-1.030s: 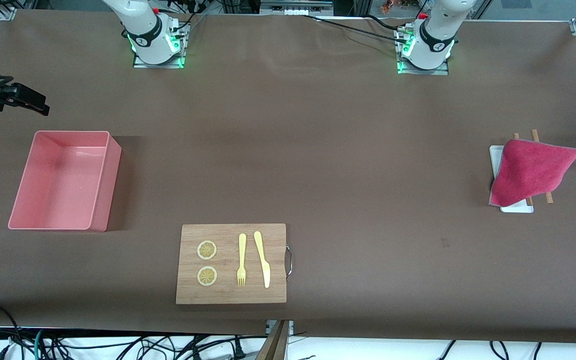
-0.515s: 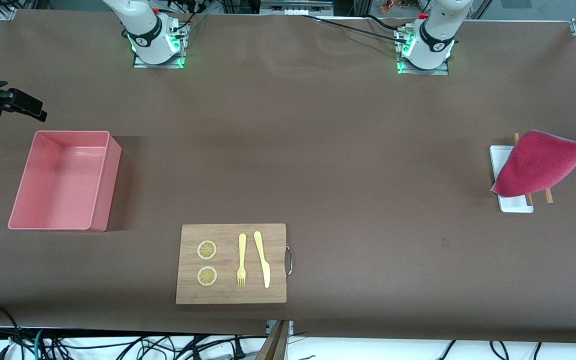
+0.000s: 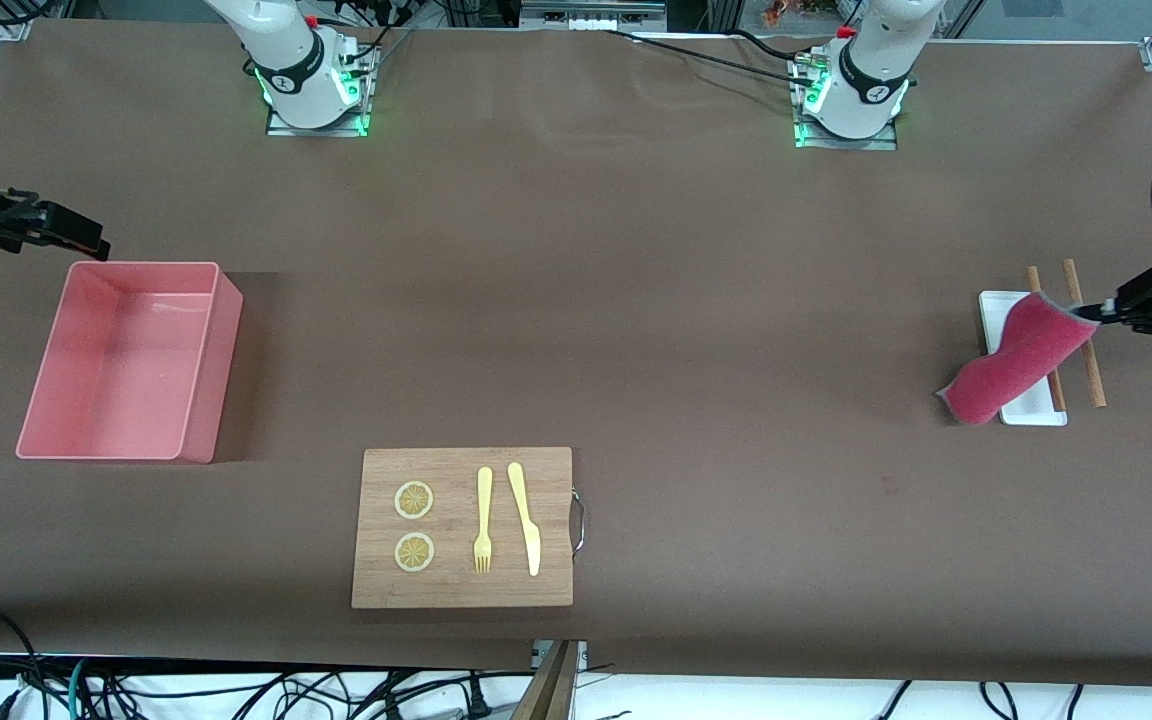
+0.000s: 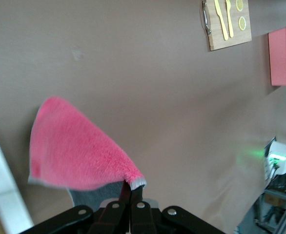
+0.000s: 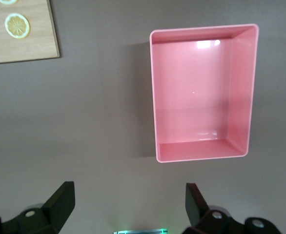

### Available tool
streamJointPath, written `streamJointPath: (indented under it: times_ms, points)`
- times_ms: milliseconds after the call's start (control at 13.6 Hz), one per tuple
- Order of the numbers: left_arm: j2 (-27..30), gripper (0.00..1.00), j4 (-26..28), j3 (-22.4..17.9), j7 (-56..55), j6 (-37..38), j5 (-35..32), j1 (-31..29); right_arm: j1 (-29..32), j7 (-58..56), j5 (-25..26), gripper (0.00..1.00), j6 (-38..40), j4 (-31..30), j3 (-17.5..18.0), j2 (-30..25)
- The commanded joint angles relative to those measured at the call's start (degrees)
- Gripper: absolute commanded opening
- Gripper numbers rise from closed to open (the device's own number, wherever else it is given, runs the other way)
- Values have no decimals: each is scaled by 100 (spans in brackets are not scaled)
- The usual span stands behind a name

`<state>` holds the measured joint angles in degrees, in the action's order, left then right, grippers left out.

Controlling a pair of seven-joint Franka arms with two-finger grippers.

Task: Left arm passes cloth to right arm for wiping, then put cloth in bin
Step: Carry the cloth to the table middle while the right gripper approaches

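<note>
One cloth, pinched by a corner in my left gripper, jaws closed tight, hanging over the white tray and two sticks. One bin; my right gripper wide open, empty, above its farther edge. Open tabletop between.

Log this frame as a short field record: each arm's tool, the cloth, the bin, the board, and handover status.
left tool: shut on a corner of the cloth, up over the chopsticks at the left arm's end of the table
cloth: hanging clear, draped over the white tray
right tool: open, holding nothing, waits in the air beside the bin
bin: nothing in it, at the right arm's end
wooden board: two lemon slices, fork, knife; nearest the front camera
handover: not yet done
</note>
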<state>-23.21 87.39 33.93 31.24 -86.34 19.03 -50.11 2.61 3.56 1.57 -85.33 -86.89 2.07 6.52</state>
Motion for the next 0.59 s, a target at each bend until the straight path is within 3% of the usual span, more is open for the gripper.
streamJointPath:
  times_ms: [0,147,515]
  points:
    - [124,0,33,114,-1335,-102,-172,525,-164,-4,-78,100,-27,128,13,472]
    - [115,0,-46,114,-2190,-251,-320,1289,-339,127,-243,100,-325,128,13,683]
    - [1,0,-300,88,-3481,-340,-356,3171,-480,1777,-1674,100,-1116,120,13,1351]
